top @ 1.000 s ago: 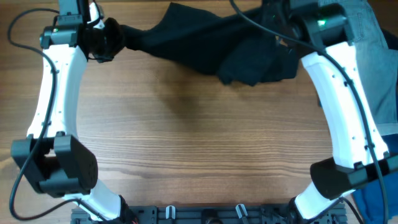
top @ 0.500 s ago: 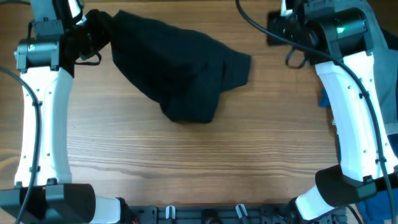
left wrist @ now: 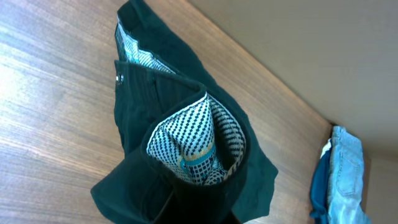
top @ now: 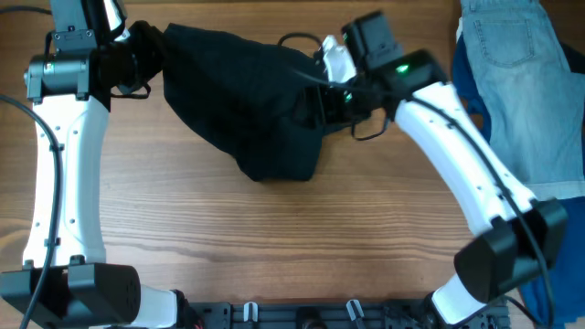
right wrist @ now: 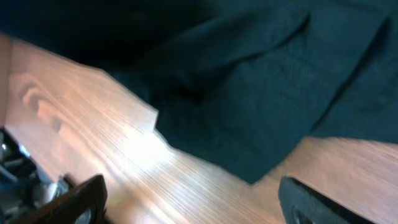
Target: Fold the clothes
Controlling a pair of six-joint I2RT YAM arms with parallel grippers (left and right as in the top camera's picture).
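Your left gripper [top: 151, 53] is clenched on the left end of the black shorts [top: 247, 100], and the cloth bunches into it. The shorts hang rumpled from this raised gripper, their lower part on the wooden table [top: 274, 238]. They are matte, and a black-and-white checked lining [left wrist: 199, 143] shows at the open waistband. Your right gripper [right wrist: 193, 190] is coming down over their right edge, its fingers [right wrist: 87, 199] spread wide and holding nothing. A light blue denim garment [top: 512, 64] and a dark blue cloth [top: 468, 87] lie far right, apart from the shorts.

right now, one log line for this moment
left pincer: shut on black shorts | right pincer: open above shorts | shorts: bunched, not folded | jeans: right edge
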